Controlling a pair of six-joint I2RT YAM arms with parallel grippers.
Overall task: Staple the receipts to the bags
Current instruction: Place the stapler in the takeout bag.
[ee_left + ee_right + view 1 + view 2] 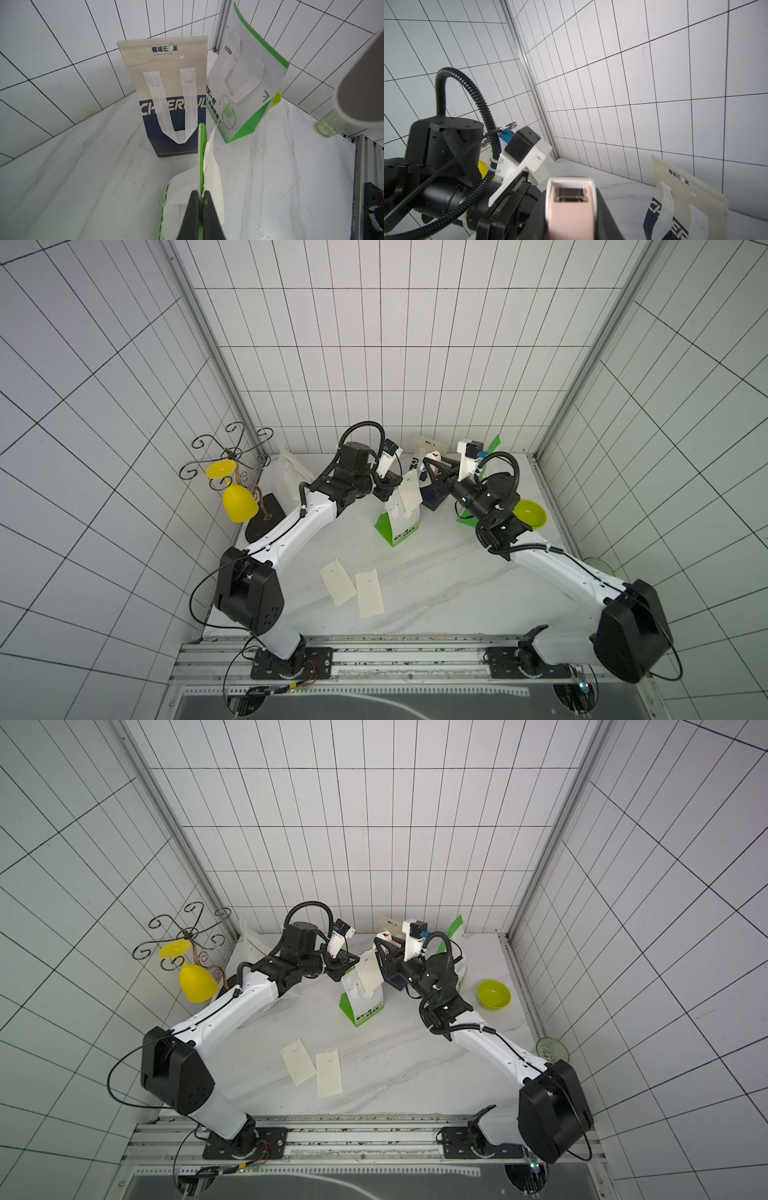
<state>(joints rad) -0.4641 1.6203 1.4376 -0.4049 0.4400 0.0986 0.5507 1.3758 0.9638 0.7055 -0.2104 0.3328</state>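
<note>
Use the centre bag [397, 522], the white-and-green bag standing upright in the middle of the table [436, 572], as your reference for all positions.

On its near side and well apart from it, the first loose receipt [337, 581] and the second loose receipt [369, 592] lie flat on the table. They are side by side with their edges nearly meeting.

At the top of the centre bag, the left gripper [200, 199] is clamped fully closed. In the left wrist view its black fingers [192, 212] pinch the bag's green-trimmed rim. The held receipt [409, 493] is pinned against that rim and hangs down over the bag's face.

Just beyond the centre bag and to its right, the right gripper [436, 470] grips a pink-and-white stapler [570, 207]. Its jaws are closed around the stapler's body. The stapler's nose is near the upper end of the held receipt, but you cannot tell from these views whether they touch.

Directly beyond the centre bag, the navy bag [174, 116] stands upright, with its white handles hanging down over its front. The second white-and-green bag [245, 87] stands just beside the navy bag, farther to the right, and is tilted.

Beyond the centre bag and to its left, the plain white bag [291, 472] sits by the back wall, partly hidden by the left arm.

To the right of the centre bag, past the right arm, sits a lime bowl [530, 514]. Far to the left, a yellow goblet [237, 502] hangs from a wire stand [226, 452].
</note>
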